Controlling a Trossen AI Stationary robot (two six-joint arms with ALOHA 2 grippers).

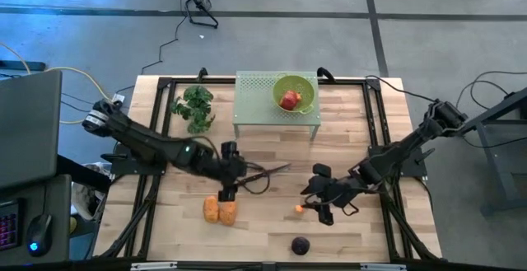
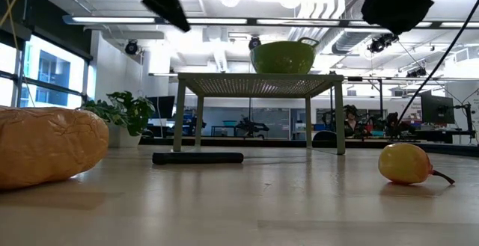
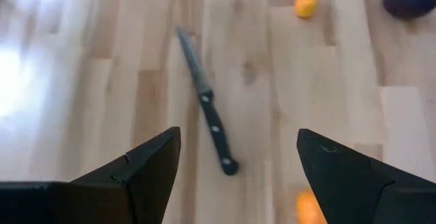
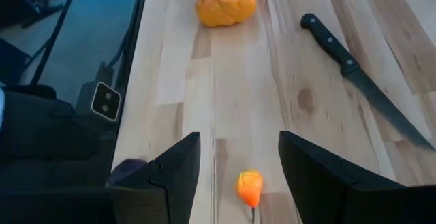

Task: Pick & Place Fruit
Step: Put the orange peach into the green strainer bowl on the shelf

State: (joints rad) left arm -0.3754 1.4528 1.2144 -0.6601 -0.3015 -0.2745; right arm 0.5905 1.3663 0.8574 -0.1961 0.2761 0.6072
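A: Far left of the bench point(image 1: 272, 230), back corner?
B: A leafy green bunch point(image 1: 194, 106) is noted on the wood, just left of the green mesh stand point(image 1: 277, 98).

A: Left tool?
B: The left tool point(image 1: 227, 193) is seen left of centre, over the bench and directly beside the two orange oblong pieces point(image 1: 220, 211), which lie side by side and touching near the front edge. In its wrist view the fingers point(image 3: 136, 176) are spread wide, with nothing between them; the knife point(image 3: 206, 102) is seen lying flat on the boards between them, farther off.

A: Centre?
B: The knife sits between the two arms. On the stand, a green bowl point(image 1: 295, 93) is recorded with the red apple-like piece point(image 1: 290, 100) inside it.

A: Right tool?
B: The right tool point(image 1: 319, 207) is held low, right of centre, fingers point(image 4: 170, 176) parted partway and empty. The tiny orange-red piece point(image 1: 298, 208) is found on the bench just beside its tips, framed between the fingers in the wrist view, not gripped.

A: Anything else?
B: The dark purple round piece point(image 1: 300, 245) is logged at the front edge, near that tool.
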